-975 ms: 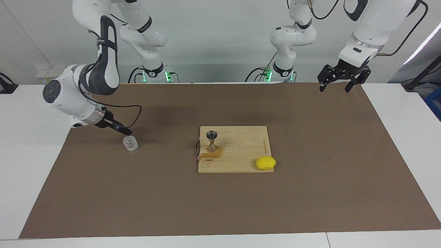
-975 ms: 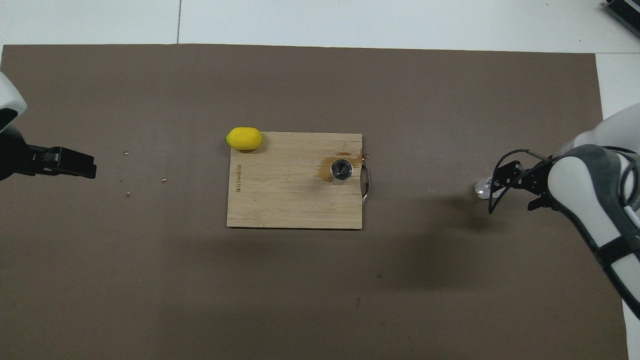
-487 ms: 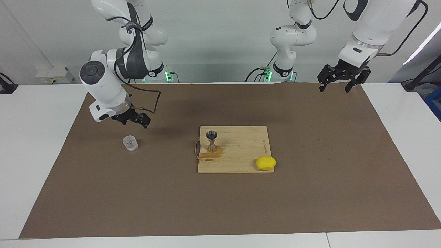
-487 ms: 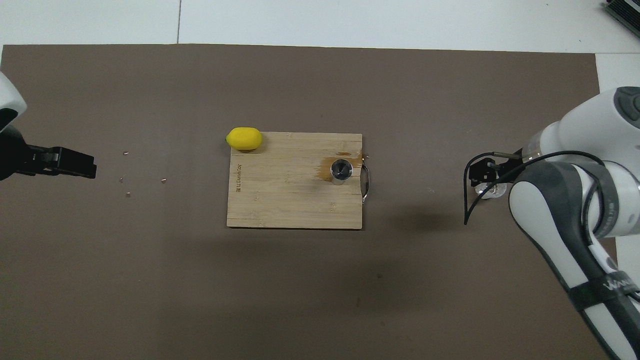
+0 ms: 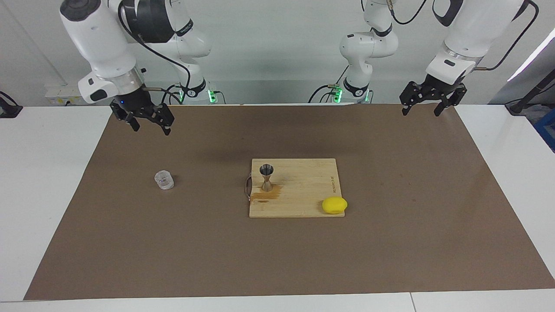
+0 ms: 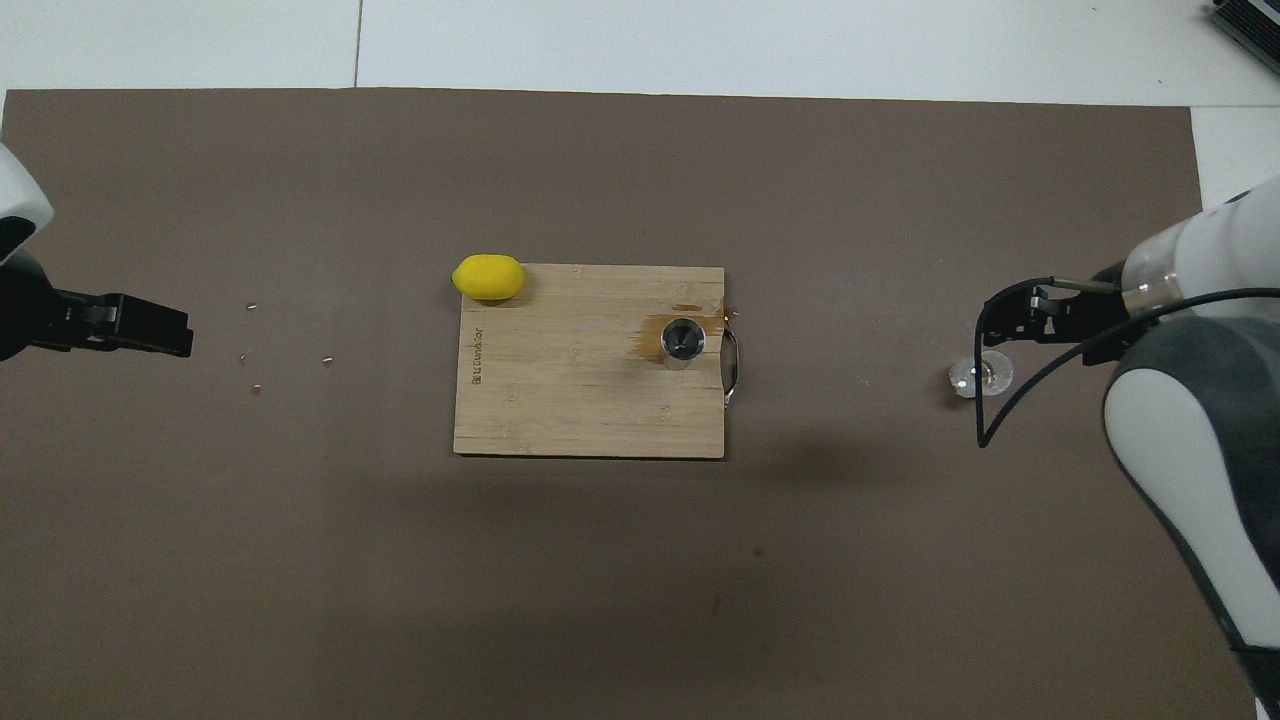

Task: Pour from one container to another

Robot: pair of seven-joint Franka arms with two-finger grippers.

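The clear glass tumbler (image 5: 164, 180) stands upright on the brown mat toward the right arm's end; it also shows in the overhead view (image 6: 981, 377). The silver hourglass jigger (image 5: 266, 177) stands upright on the wooden board (image 5: 303, 190), also seen from above (image 6: 684, 342), with a wet brown stain beside its foot. My right gripper (image 5: 150, 128) is open and empty, raised high over the mat, apart from the tumbler; it also shows in the overhead view (image 6: 1005, 322). My left gripper (image 5: 420, 112) is open and empty and waits over the mat's side edge at the left arm's end (image 6: 180, 333).
A yellow lemon (image 5: 334, 205) lies at the board's corner farthest from the robots, also seen from above (image 6: 488, 277). A metal handle (image 6: 732, 365) sticks out of the board's edge by the jigger. Small crumbs (image 6: 254, 388) lie on the mat near the left gripper.
My right gripper has left the tumbler, risen and moved a little away from the robots' bases. The tumbler stays upright on the mat. The left arm has not moved.
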